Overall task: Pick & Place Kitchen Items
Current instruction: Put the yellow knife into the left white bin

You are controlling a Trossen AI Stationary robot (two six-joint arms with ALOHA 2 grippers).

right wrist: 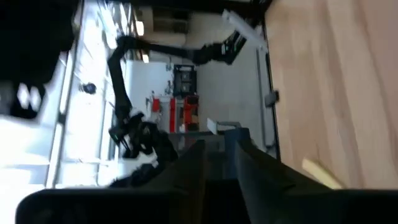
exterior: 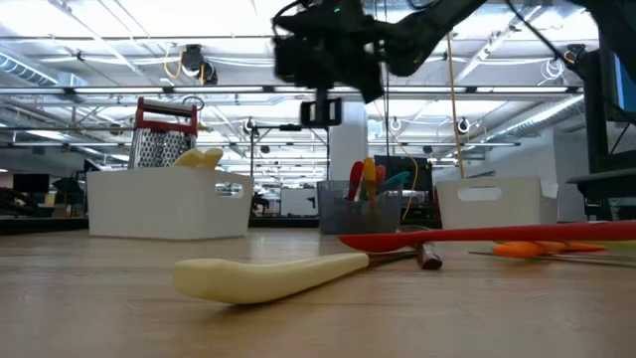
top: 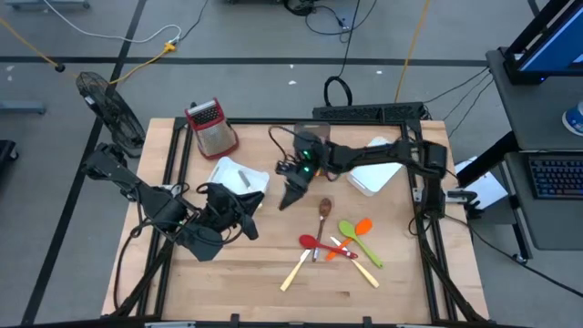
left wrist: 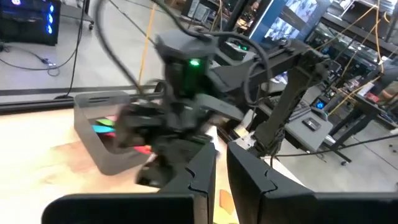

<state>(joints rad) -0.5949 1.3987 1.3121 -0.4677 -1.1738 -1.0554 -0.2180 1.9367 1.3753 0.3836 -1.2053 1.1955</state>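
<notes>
Grey bin mostly hidden under right arm in high view; coloured utensils seen inside it from low view. Right gripper raised above table centre, fingers narrowed, nothing seen held. Left gripper parked at table left, fingers slightly open, empty. Kitchen items scattered right of centre: red, green, orange spoons, brown wooden spoon, cream-handled cutlery. White bin holds cream utensil.

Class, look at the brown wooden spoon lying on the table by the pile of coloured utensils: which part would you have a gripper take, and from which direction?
Probably the handle, from straight above. The brown wooden spoon lies flat, its handle end under the red spoon in the pile of coloured utensils, with its bowl pointing away from them. Its narrow handle should fit between the fingers if they close across its width. I would grip near the middle, away from the end in the pile.
</notes>
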